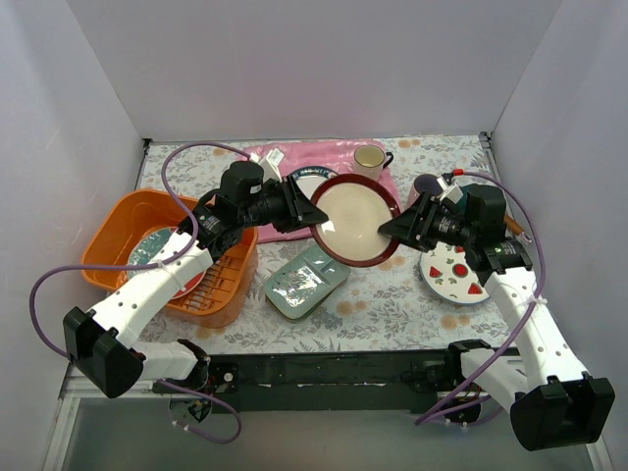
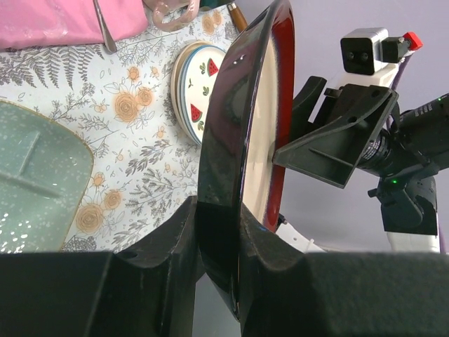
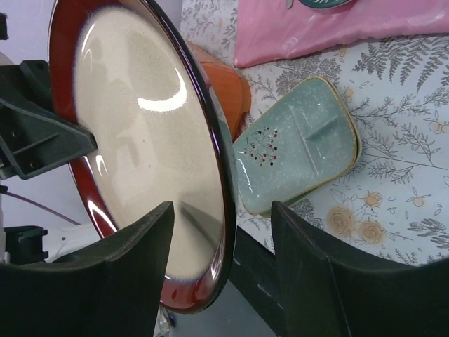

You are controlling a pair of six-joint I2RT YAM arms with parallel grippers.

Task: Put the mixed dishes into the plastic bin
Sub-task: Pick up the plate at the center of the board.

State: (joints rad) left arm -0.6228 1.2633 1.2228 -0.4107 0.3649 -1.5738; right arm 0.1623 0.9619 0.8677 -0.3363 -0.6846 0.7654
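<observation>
Pale green divided tray [image 1: 306, 283]: lies flat on the table [image 1: 392, 304], nearest the arm bases. Watermelon plate [image 1: 456, 275]: rests flat at right. Orange bin [image 1: 118, 221]: sits at left, well apart from the held plate. Maroon-rimmed cream plate [image 1: 355, 221]: hangs tilted on edge above the table, between 2 grippers. Left gripper [image 1: 314, 216]: clamps the plate's left rim. Right gripper [image 1: 391, 232]: straddles the right rim, jaws apart, not clamped.

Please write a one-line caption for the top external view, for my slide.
The left gripper holds the maroon-rimmed cream plate above the table; the right gripper, jaws open, straddles its opposite rim.
</observation>
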